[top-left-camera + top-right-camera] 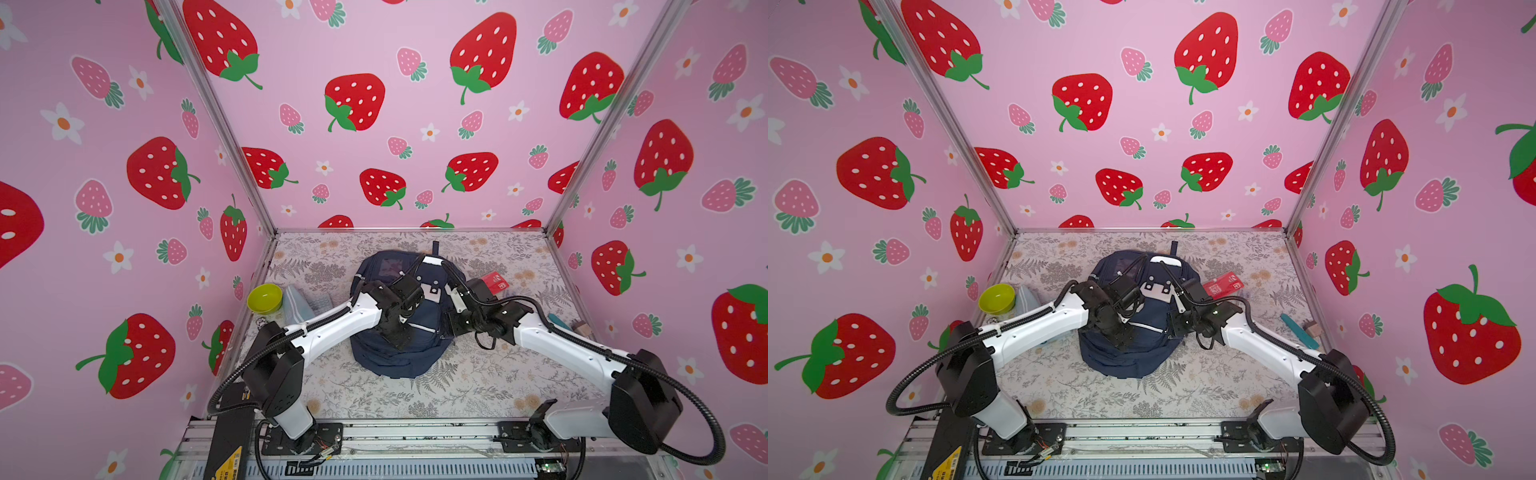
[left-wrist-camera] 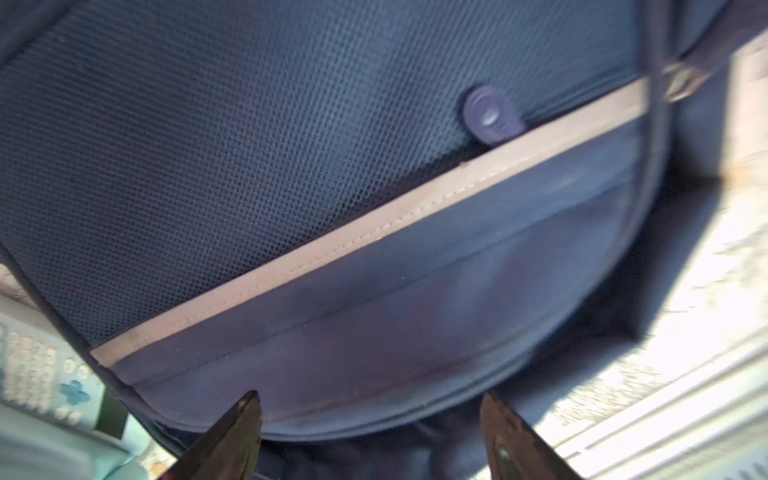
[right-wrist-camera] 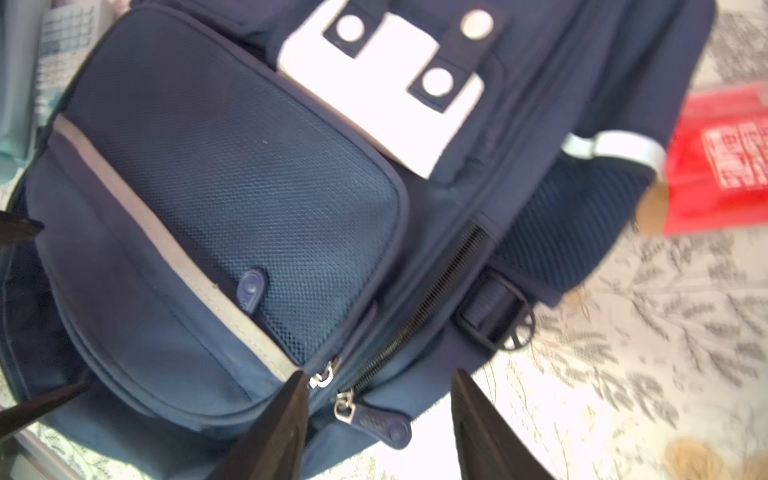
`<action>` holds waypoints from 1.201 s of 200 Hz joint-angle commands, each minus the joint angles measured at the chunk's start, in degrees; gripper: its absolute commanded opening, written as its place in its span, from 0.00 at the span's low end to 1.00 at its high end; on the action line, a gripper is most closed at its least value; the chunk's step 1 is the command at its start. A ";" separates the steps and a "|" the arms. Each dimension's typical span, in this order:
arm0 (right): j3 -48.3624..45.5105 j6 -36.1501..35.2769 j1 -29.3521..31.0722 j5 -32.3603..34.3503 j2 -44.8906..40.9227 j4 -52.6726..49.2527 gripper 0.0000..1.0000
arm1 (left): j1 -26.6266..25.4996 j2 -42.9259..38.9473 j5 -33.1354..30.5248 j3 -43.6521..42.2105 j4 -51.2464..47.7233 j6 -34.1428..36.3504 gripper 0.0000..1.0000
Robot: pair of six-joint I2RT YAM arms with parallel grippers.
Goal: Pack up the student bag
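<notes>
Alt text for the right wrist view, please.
The navy student bag fills most of the frame, its mesh front pocket and white patch facing the camera. The right gripper hangs open over a zip pull, and a red packet lies beside the bag on the floral cover.

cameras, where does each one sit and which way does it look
Top views: high above the robot's base, looking down at the table; left arm and right arm reach over the student bag.
Left wrist: on the left arm, close to the bag's mesh pocket; open left gripper shows.
Right wrist: on the right arm, facing the bag's front; open right gripper shows.
Shared: both wrist views show the pocket's grey stripe.
</notes>
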 commanded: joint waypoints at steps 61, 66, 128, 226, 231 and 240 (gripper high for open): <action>-4.42 4.17 -5.66 -0.28 -10.43 -2.87 0.61 | -3.55 -3.04 -19.78 -0.69 9.27 1.68 0.41; -4.69 3.97 -5.67 -1.34 -10.43 -2.37 0.61 | -3.54 -3.57 -19.74 -0.84 9.71 1.85 0.35; -5.58 0.11 -5.58 -11.81 -5.75 3.01 0.59 | -3.39 -6.24 -15.25 -1.84 10.43 2.17 0.00; -3.91 -0.23 1.51 -0.77 0.60 0.17 0.56 | -2.76 -2.90 -5.65 -5.21 5.86 4.82 0.77; -4.01 -0.12 1.61 -0.80 0.51 0.43 0.57 | -2.76 -2.61 -6.44 -5.26 6.21 4.88 0.77; -4.39 0.12 1.53 -1.21 0.23 1.05 0.58 | -2.74 -1.67 -8.41 -4.58 6.67 4.85 0.77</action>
